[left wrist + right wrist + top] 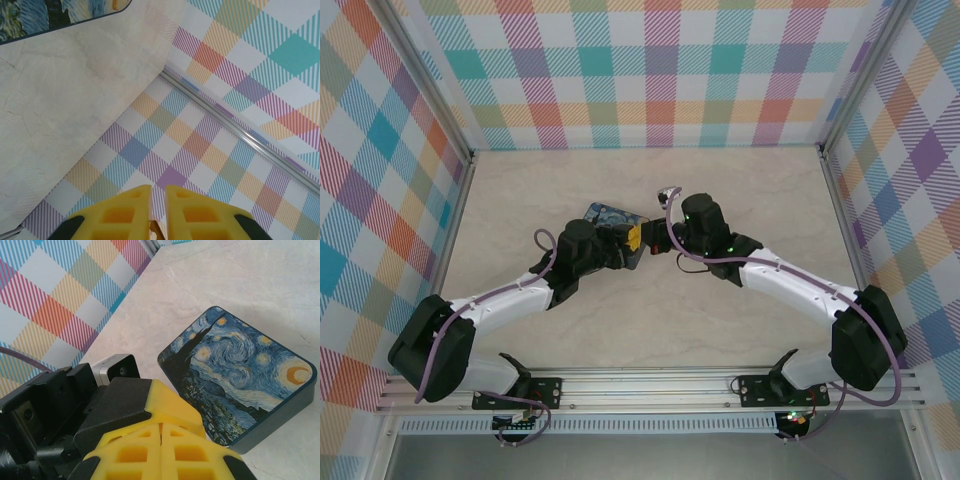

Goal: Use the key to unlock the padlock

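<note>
Snugly, blocky yellow jaws of right gripper (161, 426) meet (near glossy box (240, 375)).

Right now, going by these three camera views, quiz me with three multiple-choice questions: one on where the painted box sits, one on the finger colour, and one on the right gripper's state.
1. Where is the painted box?
A) near the middle of the table
B) against the far wall
C) at the near rail

2. What colour are the gripper fingers?
A) red
B) yellow
C) green

3. How is the right gripper?
A) wide open
B) fingers pressed together
C) clamped round the box

Answers:
1 A, the top view shows the box near the table's centre.
2 B, both wrist views show yellow fingers.
3 B, the right wrist view shows no gap between its fingers.
</note>
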Motion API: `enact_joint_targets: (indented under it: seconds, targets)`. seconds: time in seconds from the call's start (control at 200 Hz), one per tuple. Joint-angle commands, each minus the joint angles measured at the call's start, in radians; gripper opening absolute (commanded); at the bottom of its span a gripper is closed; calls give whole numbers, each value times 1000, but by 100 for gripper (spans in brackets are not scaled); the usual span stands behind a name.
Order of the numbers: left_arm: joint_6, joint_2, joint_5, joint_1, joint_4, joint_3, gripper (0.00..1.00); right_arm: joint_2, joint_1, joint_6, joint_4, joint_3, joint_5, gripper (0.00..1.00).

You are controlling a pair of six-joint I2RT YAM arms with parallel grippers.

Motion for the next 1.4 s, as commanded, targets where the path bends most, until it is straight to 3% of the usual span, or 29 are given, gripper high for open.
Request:
enact_joint_targets:
  seconds: [0.0, 0.245, 0.405, 0.595, 0.7, 0.82, 0.955, 1.135, 1.395]
  targets:
    - [-103, 8, -1, -3, 38, -11, 12, -34, 9, 13, 24, -15, 3, 0]
    - [-55, 9, -8, -2, 6, 1, 0, -78, 9, 19, 24, -51, 34, 0]
    - [121, -25, -62, -2, -57, 47, 0, -126, -9, 37, 17, -88, 0, 6]
    - [544, -124, -206, -4, -227, 149, 0, -231, -86, 59, 60, -157, -169, 32]
    - [736, -172, -258, -9, -197, 156, 0, -292, -130, 39, 58, -170, -272, 47]
    - [947, -198, -237, -17, -121, 165, 0, -332, -165, 25, 84, -171, -391, 63]
    - [1125, -193, -141, -24, -29, 181, 0, -318, -169, 56, 168, -140, -491, 71]
    - [1190, -174, -47, -32, 47, 213, 0, -250, -169, 126, 302, -104, -554, 73]
    - [1168, -164, -22, -42, 108, 216, 0, -174, -167, 190, 426, -88, -535, 72]
